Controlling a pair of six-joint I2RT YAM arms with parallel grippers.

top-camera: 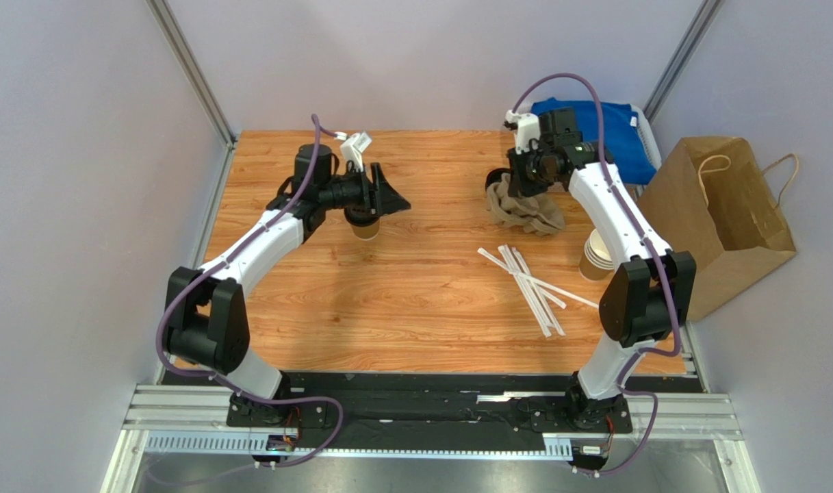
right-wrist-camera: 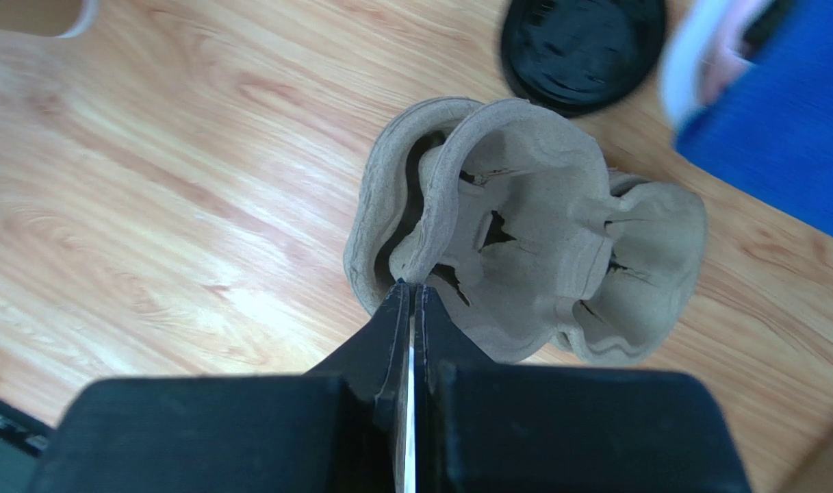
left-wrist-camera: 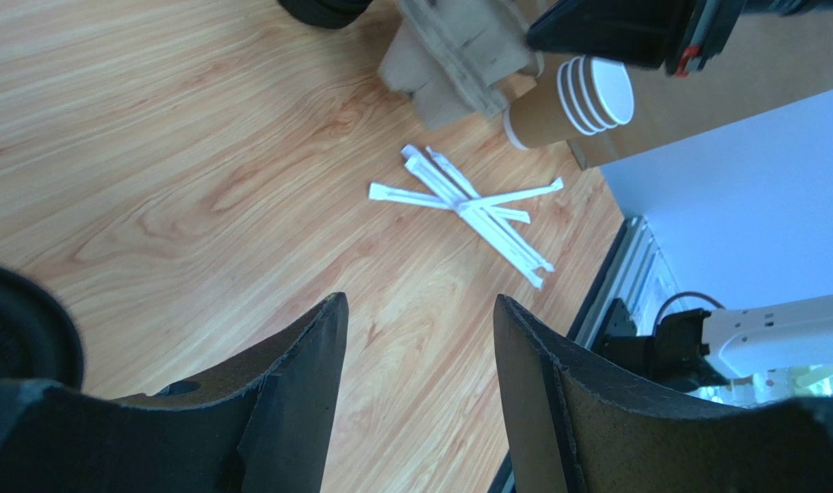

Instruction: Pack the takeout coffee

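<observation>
Currently on your list, every place reckoned from the pulp cup carrier (right-wrist-camera: 533, 257).

Entry, right gripper (right-wrist-camera: 410, 293): fingers pressed together on the carrier's near rim, pinching one thin wall. The carrier stands tilted on edge rather than flat on the table (top-camera: 420, 308). A second pulp wall lies close beside the pinched one; whether that is one carrier or two nested cannot be told.

Entry, left gripper (left-wrist-camera: 420, 308): fingers spread, nothing between them, well left of the carrier.

Hazards, by judgement:
- So narrow a pinch may slip or tear the pulp once you swing the carrier.
- If two carriers are nested, you may carry both or shed one on the way.
- A sideways sweep of the spread left fingers could tip the coffee, since it stands outside them.
- Too hard a squeeze on the cup may pop its lid.

Entry, takeout coffee (top-camera: 366, 228): well left of the carrier and apparently upright. In the overhead view it sits just under the left gripper. From the left wrist only its black top shows at the frame's edge, beside one finger and outside the gap. You are next to the cup, not around it.

Sundries:
- loose black lid (right-wrist-camera: 583, 46), just beyond the carrier
- wrapped straws (top-camera: 528, 282), near its front
- stack of unlidded cups (top-camera: 595, 257) and paper bag (top-camera: 734, 221), to its right
</observation>
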